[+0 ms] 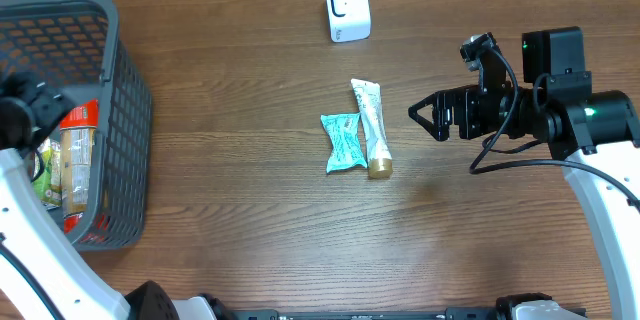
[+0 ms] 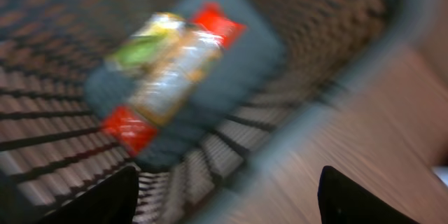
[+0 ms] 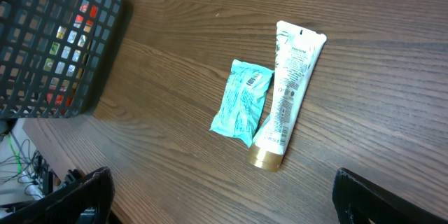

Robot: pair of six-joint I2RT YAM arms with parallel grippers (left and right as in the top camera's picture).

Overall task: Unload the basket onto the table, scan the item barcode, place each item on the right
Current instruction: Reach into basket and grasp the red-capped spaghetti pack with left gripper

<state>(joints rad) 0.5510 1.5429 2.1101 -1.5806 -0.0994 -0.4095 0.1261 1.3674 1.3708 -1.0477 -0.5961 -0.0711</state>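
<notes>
A white barcode scanner (image 1: 347,7) stands at the back of the table. Mid-table lie a teal packet (image 1: 341,141) and a white tube with a gold cap (image 1: 372,128), side by side and touching. My right gripper (image 1: 425,118) hovers open just right of them; its wrist view shows the packet (image 3: 243,103) and tube (image 3: 290,84) ahead of its empty jaws (image 3: 224,203). My left gripper (image 2: 224,206) is open and empty over the basket rim, above a blurred red-ended package (image 2: 171,70) lying inside.
The dark grey mesh basket (image 1: 120,80) fills the table's left side and holds several packaged goods (image 1: 75,160). The basket (image 3: 49,42) also shows at the upper left of the right wrist view. The table's front edge runs along the bottom.
</notes>
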